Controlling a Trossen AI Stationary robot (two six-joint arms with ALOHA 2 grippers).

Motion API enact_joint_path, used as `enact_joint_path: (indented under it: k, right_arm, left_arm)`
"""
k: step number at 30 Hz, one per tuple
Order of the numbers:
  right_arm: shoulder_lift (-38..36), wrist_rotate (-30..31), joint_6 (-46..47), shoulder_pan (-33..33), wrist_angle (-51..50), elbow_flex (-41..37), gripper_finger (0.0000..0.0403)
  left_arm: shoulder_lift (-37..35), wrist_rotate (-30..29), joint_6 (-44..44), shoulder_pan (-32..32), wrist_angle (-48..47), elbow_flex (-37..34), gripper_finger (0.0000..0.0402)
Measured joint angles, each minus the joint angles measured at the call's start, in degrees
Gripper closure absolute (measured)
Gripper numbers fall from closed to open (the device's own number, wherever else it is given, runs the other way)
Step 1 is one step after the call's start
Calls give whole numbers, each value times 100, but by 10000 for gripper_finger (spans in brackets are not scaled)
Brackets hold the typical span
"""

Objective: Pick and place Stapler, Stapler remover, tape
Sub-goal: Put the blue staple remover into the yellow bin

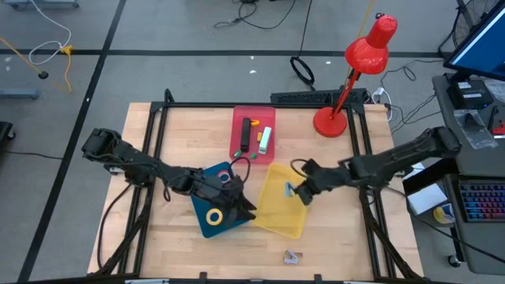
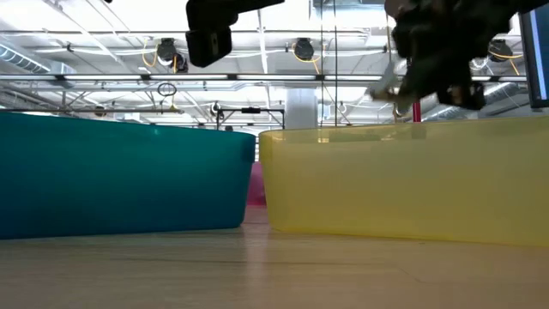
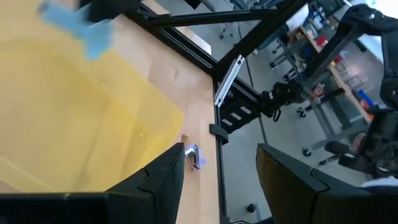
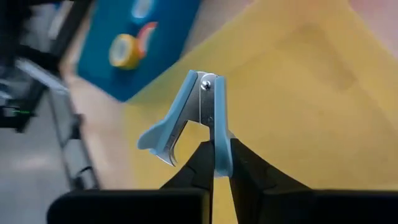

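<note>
- My right claw (image 4: 214, 163) clamped on pale-blue stapler remover (image 4: 186, 118), held above yellow tray (image 1: 272, 207).
- My left claw (image 1: 237, 207) partly open, empty, over blue tray (image 1: 207, 227); yellow tape (image 1: 215, 215) inside.
- Far: stapler (image 1: 245, 136) in red tray (image 1: 237, 118); 2nd remover (image 1: 293, 255) on surface (image 1: 331, 237).

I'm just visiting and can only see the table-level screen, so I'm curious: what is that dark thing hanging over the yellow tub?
Observer: That is the right gripper, shut on a light blue staple remover above the yellow tray.
Visitor: And the other dark shape, over the blue tub?
Observer: That belongs to the left arm. The left gripper hangs over the blue tray, near the edge that faces the yellow one, open and holding nothing.
</note>
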Motion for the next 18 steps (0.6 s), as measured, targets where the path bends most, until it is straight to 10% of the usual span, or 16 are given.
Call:
enact_joint_path:
  k: [18]
  right_arm:
    - [1367,-1116,-826,-968,214,-1,361]
  left_arm:
    - [2,9,1299,-332,364,0,204]
